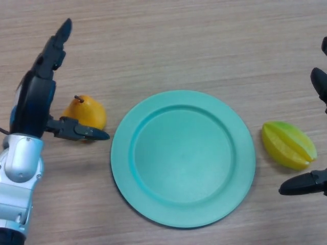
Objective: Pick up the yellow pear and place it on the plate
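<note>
My left hand (38, 102) stands with fingers (56, 43) spread wide beside the yellow pear (88, 112), thumb under it, bracketing for a grasp. Pear rests on the bench (179, 41), just left of the plate (183, 158), unlifted. Right hand (311, 182) idles open near the starfruit (288, 145).

A yellow-green starfruit (288, 145) lies on the wooden table (168, 41).

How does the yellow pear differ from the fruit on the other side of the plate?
The pear is orange-yellow, smooth and rounded with a dark stem; the star fruit is yellow-green with long ridges. The pear lies left of the plate, between the thumb and fingers of the open left hand; the star fruit lies right of it, near the right hand, untouched. Both rest on the table, off the plate.
</note>
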`<state>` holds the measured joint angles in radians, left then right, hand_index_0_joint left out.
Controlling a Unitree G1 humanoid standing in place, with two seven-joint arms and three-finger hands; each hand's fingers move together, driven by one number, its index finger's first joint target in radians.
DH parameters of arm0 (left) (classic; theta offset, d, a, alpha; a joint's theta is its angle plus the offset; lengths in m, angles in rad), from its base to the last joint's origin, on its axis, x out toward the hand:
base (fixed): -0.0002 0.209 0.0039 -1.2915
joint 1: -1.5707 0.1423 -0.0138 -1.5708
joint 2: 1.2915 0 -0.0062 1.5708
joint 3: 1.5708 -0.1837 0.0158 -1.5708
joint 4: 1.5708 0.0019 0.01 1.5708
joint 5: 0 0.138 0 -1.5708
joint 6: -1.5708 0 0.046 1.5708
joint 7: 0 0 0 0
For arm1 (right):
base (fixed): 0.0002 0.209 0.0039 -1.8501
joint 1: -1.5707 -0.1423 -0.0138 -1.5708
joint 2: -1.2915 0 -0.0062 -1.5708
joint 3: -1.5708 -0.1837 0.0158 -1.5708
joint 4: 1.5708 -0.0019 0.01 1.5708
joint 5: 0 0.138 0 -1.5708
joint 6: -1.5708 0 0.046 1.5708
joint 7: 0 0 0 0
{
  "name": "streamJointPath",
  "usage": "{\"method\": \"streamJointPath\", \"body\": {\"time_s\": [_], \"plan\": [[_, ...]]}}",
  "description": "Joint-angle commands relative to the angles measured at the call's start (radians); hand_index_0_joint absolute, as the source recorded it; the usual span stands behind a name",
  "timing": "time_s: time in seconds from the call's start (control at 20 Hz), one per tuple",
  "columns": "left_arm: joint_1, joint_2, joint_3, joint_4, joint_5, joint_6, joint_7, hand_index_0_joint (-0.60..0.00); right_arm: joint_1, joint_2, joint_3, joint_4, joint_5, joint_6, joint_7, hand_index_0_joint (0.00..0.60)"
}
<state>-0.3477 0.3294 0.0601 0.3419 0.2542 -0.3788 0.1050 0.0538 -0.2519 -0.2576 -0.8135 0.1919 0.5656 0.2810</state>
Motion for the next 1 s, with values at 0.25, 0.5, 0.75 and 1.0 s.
{"method": "streamJointPath", "body": {"time_s": [0.25, 0.5, 0.75, 1.0], "plan": [[-0.017, 0.045, 0.088, -0.04, -0.108, 0.074, 0.035, -0.019, -0.02, -0.021, -0.047, -0.044, 0.041, -0.098, -0.021, 0.0], [-0.03, 0.054, 0.073, 0.084, -0.057, 0.037, 0.069, 0.0, -0.016, -0.017, -0.046, -0.046, 0.057, -0.071, -0.029, 0.0], [-0.101, 0.051, 0.049, 0.288, -0.051, -0.047, 0.085, 0.0, -0.019, -0.021, -0.041, -0.056, 0.062, -0.06, -0.033, 0.0], [-0.168, 0.037, 0.027, 0.404, -0.036, -0.122, 0.098, 0.0, -0.012, -0.019, -0.043, -0.067, 0.05, -0.061, -0.03, 0.0]]}}
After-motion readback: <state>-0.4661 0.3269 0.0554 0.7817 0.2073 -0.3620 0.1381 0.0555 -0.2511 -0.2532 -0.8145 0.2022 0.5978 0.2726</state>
